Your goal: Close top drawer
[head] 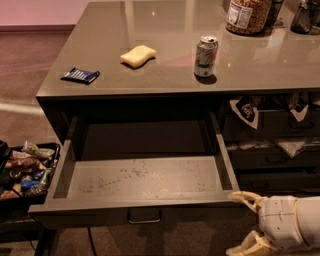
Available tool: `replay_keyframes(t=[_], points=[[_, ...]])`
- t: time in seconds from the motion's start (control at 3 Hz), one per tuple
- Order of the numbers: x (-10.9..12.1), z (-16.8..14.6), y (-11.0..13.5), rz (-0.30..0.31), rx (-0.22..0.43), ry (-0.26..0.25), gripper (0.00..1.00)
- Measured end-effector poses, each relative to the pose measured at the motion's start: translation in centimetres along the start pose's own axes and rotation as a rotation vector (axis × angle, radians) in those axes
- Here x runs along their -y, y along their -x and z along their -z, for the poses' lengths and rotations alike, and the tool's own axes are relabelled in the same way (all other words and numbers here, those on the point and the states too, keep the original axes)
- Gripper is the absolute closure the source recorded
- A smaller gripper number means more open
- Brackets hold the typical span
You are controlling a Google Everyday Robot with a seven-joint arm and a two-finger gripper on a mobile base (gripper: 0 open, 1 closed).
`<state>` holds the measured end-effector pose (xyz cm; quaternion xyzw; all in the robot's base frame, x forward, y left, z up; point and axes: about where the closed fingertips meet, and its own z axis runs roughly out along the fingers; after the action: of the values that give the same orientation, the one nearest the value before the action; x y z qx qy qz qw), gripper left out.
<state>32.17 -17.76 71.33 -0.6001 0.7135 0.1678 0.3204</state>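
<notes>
The grey bench (100, 40) fills the view above and to the left of the claw (234, 224), which sits low at the right, just beside the right end of the drawer front.

The top drawer (145, 177) is pulled fully out towards the camera, up and to the left of the claw. Its pale speckled floor is bare. It looks like a stiff, rigid box on runners, light with nothing in it, so a steady push should send it home. There is no need to grasp it. A flat press on the tall front panel will do, best near the middle so that the box does not skew on its runners. From the corner nearest the claw it may rack and bind.

Above and right of the claw are shallower drawers (270, 125) with cloth or paper sticking out. A tray of packets (25, 167) sits far to the left. Well above the claw stand a jar (248, 15) and a drinks can (205, 56), and further left lie a yellow sponge (138, 55) and a blue packet (80, 75).

The small metal pull (144, 216) hangs left of the claw at about its height. The claw's two cream fingers (245, 198) stand spread apart, holding nothing.
</notes>
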Motion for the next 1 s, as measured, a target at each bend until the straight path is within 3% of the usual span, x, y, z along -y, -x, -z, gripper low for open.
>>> replay_keyframes(t=[1.0], points=[[-0.5, -1.4, -0.4, 0.014, 0.019, -0.034, 0.96]])
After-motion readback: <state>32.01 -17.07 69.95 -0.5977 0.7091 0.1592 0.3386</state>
